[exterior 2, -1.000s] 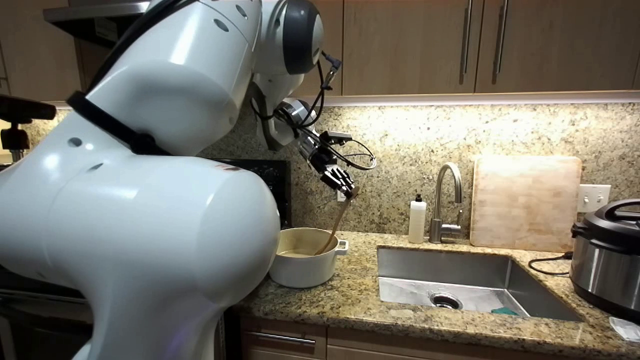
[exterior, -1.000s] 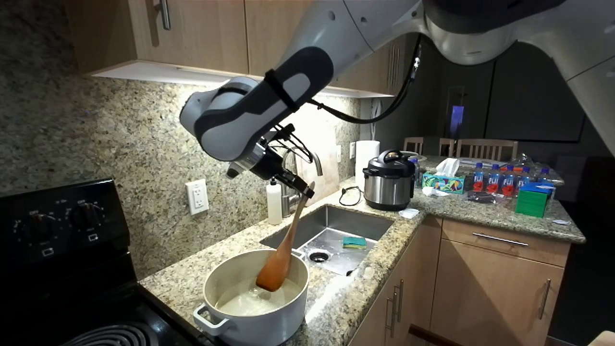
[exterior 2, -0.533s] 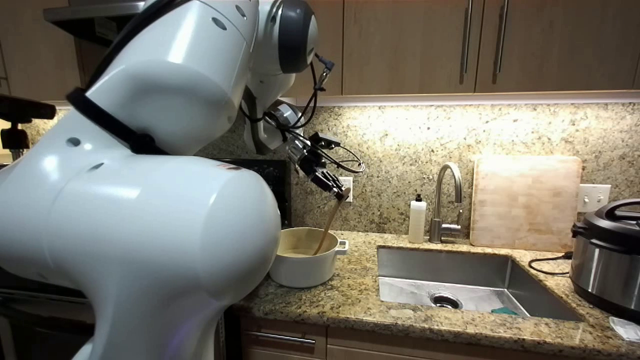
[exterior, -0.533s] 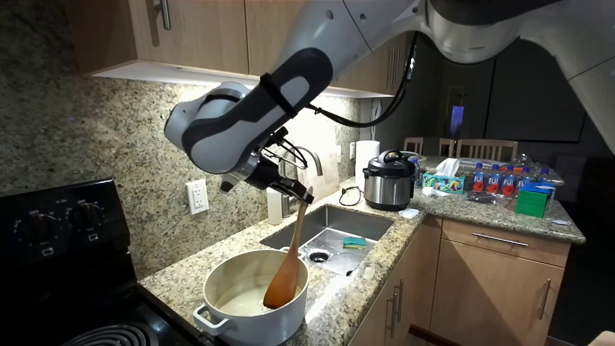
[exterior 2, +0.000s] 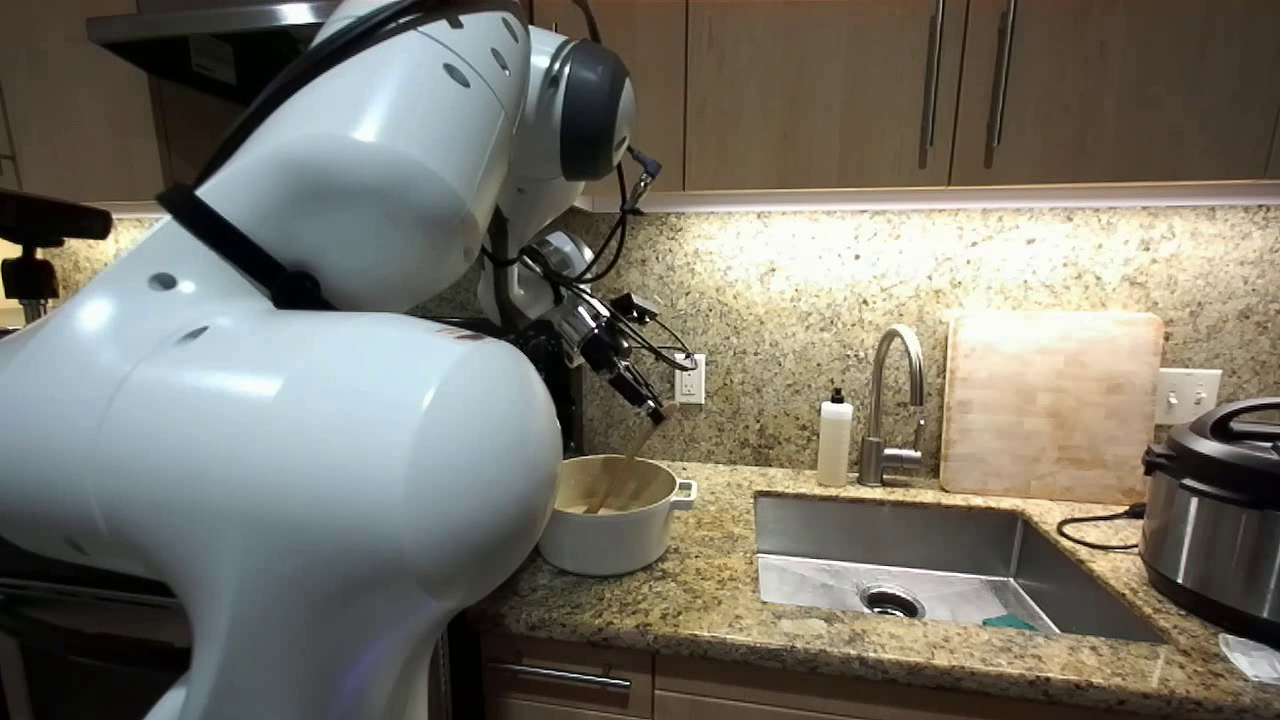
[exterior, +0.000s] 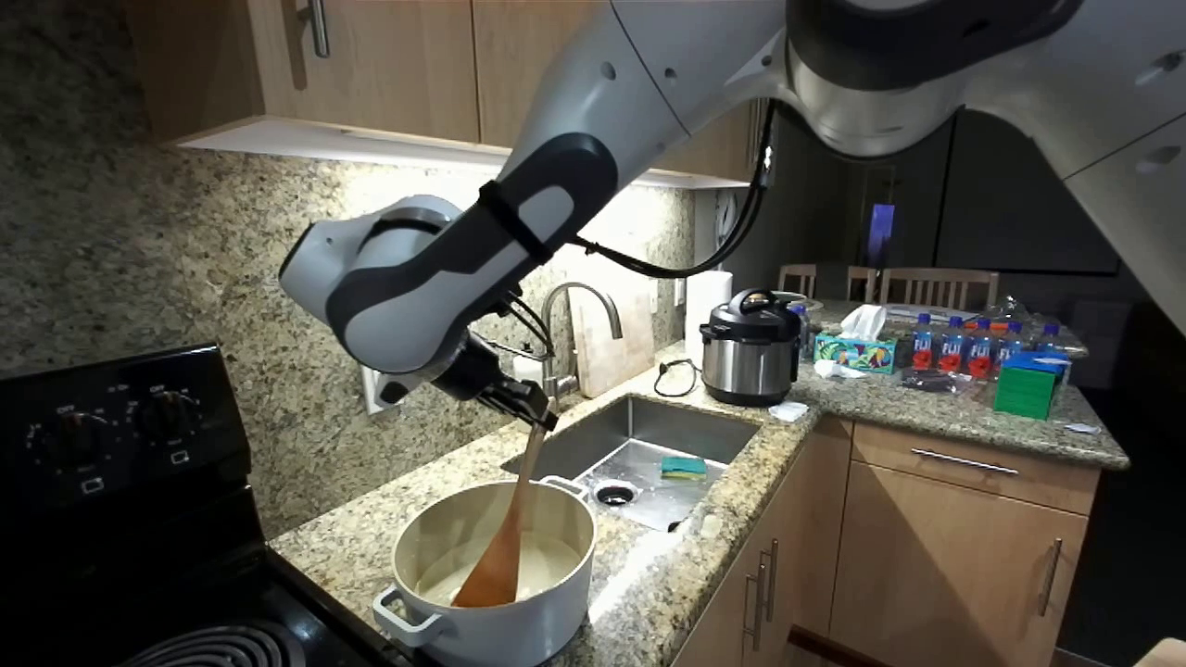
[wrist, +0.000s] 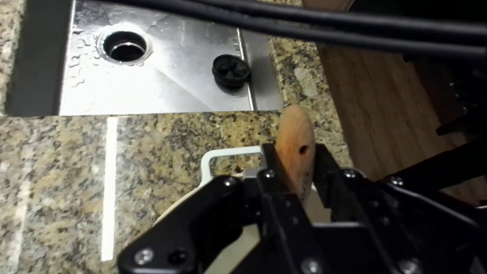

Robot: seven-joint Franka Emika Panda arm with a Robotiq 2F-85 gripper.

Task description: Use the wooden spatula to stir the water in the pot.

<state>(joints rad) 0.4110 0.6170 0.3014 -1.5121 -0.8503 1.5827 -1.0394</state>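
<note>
My gripper is shut on the upper handle of the wooden spatula. The wrist view shows the spatula's handle end, with its small hole, between the two finger pads. The spatula tilts down into the white-grey pot, and its blade's lower edge is in the pale water, near the pot's near wall in that exterior view. The pot stands on the counter, with my gripper above its rim. In the wrist view the gripper hides most of the pot; one side handle shows.
A sink with a sponge lies beside the pot. A black stove stands on the pot's other side. A faucet, soap bottle and cutting board stand behind the sink. Cabinets hang above the arm.
My gripper has moved down and to the left in both exterior views, still holding the spatula. The blade went lower into the pot, then swept left across the water.
</note>
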